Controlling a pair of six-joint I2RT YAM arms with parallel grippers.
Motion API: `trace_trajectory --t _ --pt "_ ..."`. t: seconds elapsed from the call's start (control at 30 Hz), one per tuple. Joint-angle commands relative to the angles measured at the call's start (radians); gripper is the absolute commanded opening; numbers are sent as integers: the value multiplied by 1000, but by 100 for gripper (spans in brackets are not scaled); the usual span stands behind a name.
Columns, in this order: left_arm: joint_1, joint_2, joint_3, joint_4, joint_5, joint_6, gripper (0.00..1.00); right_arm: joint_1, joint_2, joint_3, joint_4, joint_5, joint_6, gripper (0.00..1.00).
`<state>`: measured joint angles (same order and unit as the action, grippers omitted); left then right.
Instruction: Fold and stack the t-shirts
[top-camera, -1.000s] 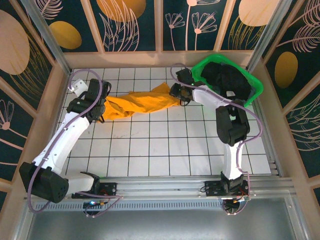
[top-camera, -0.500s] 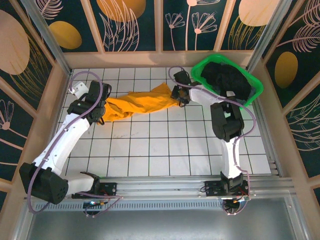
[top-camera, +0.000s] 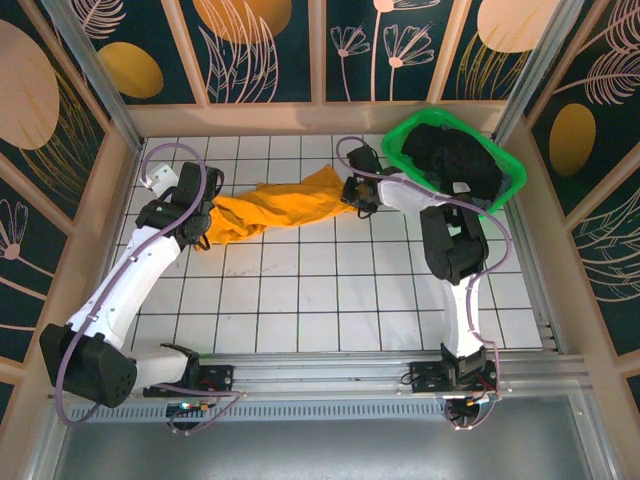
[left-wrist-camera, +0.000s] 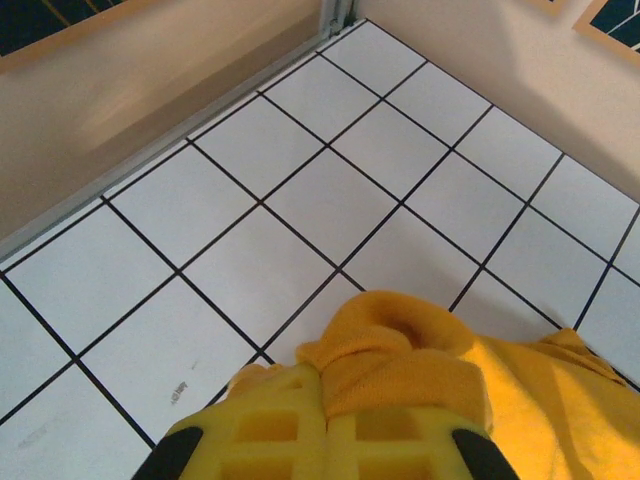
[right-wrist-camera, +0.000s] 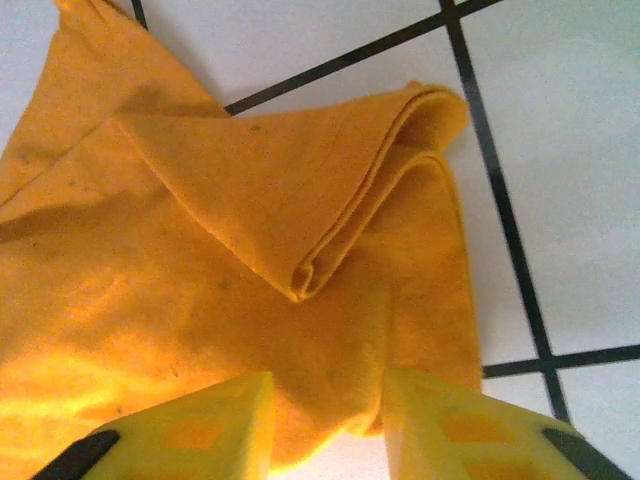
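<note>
- The left gripper has its jaws closed on a bunched end of the orange t-shirt. A roll of cloth swells up just past the fingertips, over the white tiles near the left wall.
- The right gripper has its jaws parted to a moderate gap. The t-shirt's right end lies flat under and between them, with a doubled-over corner just ahead. I judge this as not gripping.
- In the overhead view, the right gripper has crept only slightly nearer over the last second, and its elbow has drawn in a little to the left. The left gripper has hardly shifted.
- The t-shirt looks the same as a second ago. It is a rumpled band across the far part of the tabletop, running from one gripper to the other.
- This probably means the spreading-out is still in hand. The cloth is not yet flat, so no fold has begun and nothing is stacked.
- The green basket sits at the far right, with dark clothes in it.
</note>
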<state>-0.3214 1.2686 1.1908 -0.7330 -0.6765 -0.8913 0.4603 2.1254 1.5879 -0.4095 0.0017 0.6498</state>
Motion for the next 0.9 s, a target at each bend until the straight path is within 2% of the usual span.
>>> trace_trajectory --t 0.0,0.2,0.33,0.57,0.87 --pt "5 11 10 24 1 23 0 2 36 23 -8 -32 31 31" --pt "4 18 19 33 3 27 0 1 47 48 -27 -41 45 15" --pt "4 25 25 40 3 29 0 -10 39 31 -16 -61 58 1" --pt "4 31 53 46 5 42 0 -25 -71 -9 32 -21 57 0" --pt "4 78 270 50 -36 128 0 -43 -246 153 42 40 -68 0"
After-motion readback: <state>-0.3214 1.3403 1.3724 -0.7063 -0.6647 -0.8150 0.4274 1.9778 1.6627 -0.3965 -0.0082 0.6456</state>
